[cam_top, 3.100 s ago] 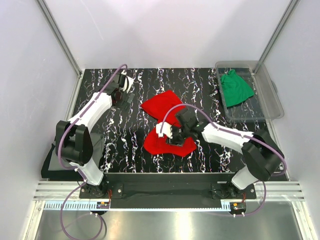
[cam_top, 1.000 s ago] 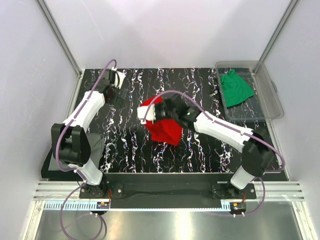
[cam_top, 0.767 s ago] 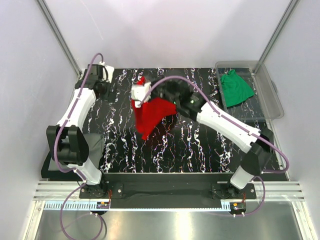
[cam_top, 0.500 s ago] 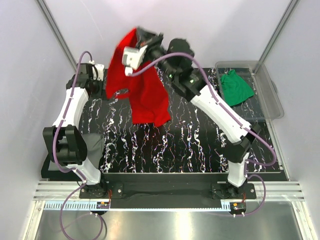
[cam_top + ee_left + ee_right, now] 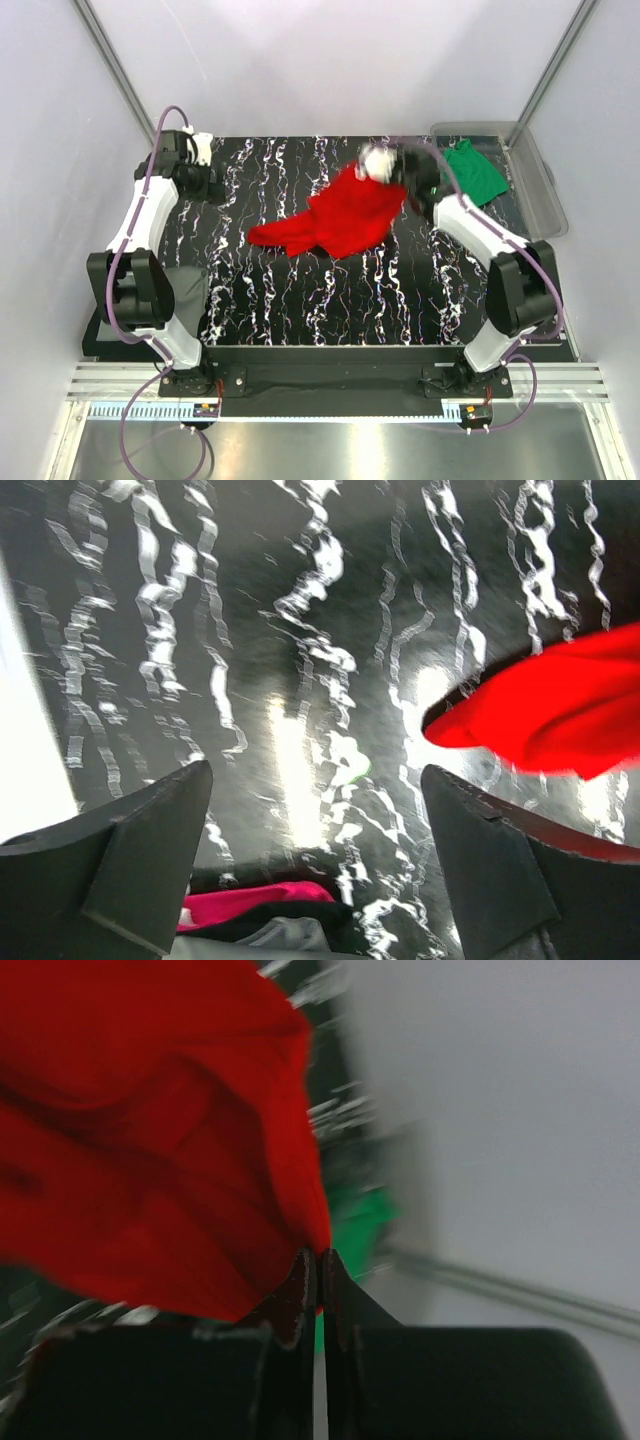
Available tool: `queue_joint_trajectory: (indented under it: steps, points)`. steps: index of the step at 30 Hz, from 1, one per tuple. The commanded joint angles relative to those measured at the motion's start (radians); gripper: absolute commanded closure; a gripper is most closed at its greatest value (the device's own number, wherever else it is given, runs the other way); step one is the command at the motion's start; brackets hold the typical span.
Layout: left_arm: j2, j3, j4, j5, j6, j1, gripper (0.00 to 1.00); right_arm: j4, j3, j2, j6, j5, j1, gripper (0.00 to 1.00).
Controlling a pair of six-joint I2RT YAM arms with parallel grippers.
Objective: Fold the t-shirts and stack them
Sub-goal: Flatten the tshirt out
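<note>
Black stone-patterned table (image 5: 300, 300), veined in white, fills the floor of the booth, with both arms reaching over it from the near edge. The red t-shirt (image 5: 345, 220) is the biggest thing on it. It lies stretched out right of centre toward the far side, its broad part crumpled below the right arm's wrist and a narrow tail trailing off to the left and slightly nearer. Its far right corner is lifted off the table.

At the far right corner stands a clear plastic bin (image 5: 540, 205), and the green t-shirt (image 5: 472, 175) lies bunched inside it at its left end. Down at the near left, beside the left arm's base, the dark grey t-shirt (image 5: 188, 292) lies folded flat on top of a stack of folded shirts.

The right gripper (image 5: 318, 1260) is pinched tight, its fingers pressed together with an edge of the red cloth caught between them; from above it is blurred, just left of the bin.

The left gripper (image 5: 315, 770) sits at the far left of the table, its jaws spread wide with nothing between them but bare tabletop. The tail of the red shirt lies well to its right, not touching it.
</note>
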Motion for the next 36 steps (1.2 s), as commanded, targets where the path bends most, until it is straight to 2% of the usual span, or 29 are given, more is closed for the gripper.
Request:
queue_joint_trajectory:
  steps: [1, 5, 10, 16, 21, 25, 26, 29, 33, 36]
  points:
    - [0.026, -0.028, -0.003, 0.11, -0.019, -0.026, 0.12, -0.042, -0.3, -0.047, 0.1, 0.033, 0.001, 1.0]
    - [0.079, -0.013, -0.026, 0.147, 0.004, -0.107, 0.12, -0.12, -0.384, -0.09, 0.183, -0.048, 0.018, 1.0]
    - [0.214, 0.036, -0.011, 0.048, 0.085, -0.25, 0.12, -0.143, -0.315, -0.083, 0.209, -0.025, 0.018, 1.0]
    - [0.386, 0.142, -0.014, 0.031, 0.078, -0.261, 0.18, -0.206, -0.209, -0.069, 0.278, -0.056, 0.017, 1.0]
    - [0.489, 0.183, -0.017, 0.028, 0.075, -0.262, 0.22, -0.208, -0.212, -0.078, 0.279, -0.061, 0.017, 1.0]
    - [0.531, 0.219, -0.034, 0.019, 0.082, -0.267, 0.61, -0.206, -0.226, -0.083, 0.283, -0.067, 0.017, 1.0]
    - [0.527, 0.219, -0.035, 0.019, 0.082, -0.267, 0.81, -0.208, -0.226, -0.084, 0.284, -0.07, 0.017, 1.0]
    - [0.479, 0.208, -0.045, 0.005, 0.089, -0.267, 1.0, -0.205, -0.226, -0.093, 0.287, -0.067, 0.018, 1.0]
    - [0.309, 0.185, -0.058, -0.038, 0.139, -0.265, 1.0, -0.192, -0.191, -0.118, 0.35, -0.044, 0.017, 1.0]
    - [0.143, 0.188, -0.08, -0.031, 0.2, -0.262, 1.0, -0.186, -0.112, -0.168, 0.514, -0.044, -0.005, 1.0]
